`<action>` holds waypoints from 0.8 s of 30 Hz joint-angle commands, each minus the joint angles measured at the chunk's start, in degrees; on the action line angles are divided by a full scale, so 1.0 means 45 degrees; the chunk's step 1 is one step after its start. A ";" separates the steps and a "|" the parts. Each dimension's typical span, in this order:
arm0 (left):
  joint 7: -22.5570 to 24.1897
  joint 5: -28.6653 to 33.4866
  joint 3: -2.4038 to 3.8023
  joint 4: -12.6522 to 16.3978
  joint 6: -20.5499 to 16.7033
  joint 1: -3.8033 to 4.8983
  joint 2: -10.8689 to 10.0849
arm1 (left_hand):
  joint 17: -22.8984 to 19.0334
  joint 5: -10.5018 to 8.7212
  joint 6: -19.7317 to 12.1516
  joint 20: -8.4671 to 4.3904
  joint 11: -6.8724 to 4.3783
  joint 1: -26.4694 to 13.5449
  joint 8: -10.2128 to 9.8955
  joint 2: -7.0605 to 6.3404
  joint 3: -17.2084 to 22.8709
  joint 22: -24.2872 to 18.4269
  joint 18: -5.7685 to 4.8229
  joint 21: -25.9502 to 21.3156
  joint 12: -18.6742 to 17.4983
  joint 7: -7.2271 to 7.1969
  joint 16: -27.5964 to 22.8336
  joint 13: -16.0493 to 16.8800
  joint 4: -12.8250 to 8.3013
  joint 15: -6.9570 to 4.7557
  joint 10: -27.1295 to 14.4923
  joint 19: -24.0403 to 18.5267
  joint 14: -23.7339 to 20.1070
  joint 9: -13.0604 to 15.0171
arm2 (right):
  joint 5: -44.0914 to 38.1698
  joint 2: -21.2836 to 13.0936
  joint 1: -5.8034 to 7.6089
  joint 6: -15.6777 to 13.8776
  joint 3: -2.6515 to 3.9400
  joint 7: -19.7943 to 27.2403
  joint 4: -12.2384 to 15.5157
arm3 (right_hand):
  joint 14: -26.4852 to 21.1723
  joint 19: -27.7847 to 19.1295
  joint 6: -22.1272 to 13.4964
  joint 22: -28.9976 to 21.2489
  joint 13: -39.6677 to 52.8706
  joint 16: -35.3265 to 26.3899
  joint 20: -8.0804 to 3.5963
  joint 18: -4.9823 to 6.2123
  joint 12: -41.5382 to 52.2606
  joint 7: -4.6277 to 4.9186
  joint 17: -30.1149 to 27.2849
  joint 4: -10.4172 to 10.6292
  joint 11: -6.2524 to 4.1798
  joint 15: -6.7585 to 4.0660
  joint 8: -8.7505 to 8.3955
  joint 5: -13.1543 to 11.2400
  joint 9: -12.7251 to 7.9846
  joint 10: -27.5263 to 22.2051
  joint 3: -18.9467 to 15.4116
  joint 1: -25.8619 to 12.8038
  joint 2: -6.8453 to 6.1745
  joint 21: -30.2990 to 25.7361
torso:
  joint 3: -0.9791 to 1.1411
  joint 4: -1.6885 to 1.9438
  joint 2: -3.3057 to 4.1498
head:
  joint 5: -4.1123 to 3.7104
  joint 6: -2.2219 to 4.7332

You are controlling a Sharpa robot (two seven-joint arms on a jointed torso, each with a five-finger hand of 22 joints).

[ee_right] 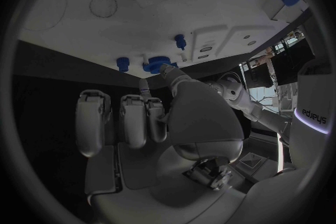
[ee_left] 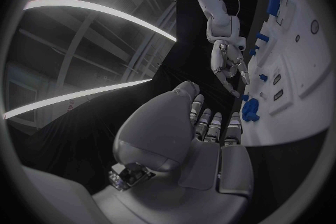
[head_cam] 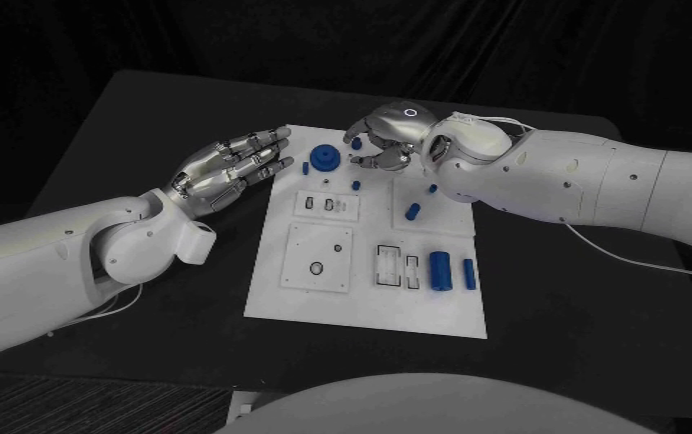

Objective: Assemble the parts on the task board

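Partly hidden: blue gear (head_cam: 326, 160) behind right robot hand (head_cam: 387, 137)

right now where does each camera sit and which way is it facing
Head view: looks down from the robot's head at the task board; both arms, left hand, right hand.
Left wrist view: behind the left hand, facing the board and right hand.
Right wrist view: behind the right hand, facing the board.
All share the blue gear.
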 commanded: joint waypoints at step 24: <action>0.0132 -0.0013 0.0011 0.0084 0.0015 -0.0012 0.0105 | 0.0013 -0.0072 0.0108 0.0083 0.0098 -0.0112 0.0087 -0.0016 0.0106 0.0008 0.0151 0.0025 0.0085 0.0061 0.0074 0.0016 -0.0016 0.0065 -0.0016 0.0014 0.0003 0.0022 | 0.0475 0.1527 0.0366 0.1928 0.0017 -0.1539 -0.0942 | 0.0989 0.0753 -0.0275 0.2901 0.3354 -0.0067 0.0174 0.0042 0.0129 0.0298 0.1628 0.0196 0.0268 0.0236 -0.0094 -0.1915 0.0541 0.1334 -0.0827 -0.0294 -0.0329 0.0016 | -0.0019 0.0045 0.0011 | -0.0041 -0.0061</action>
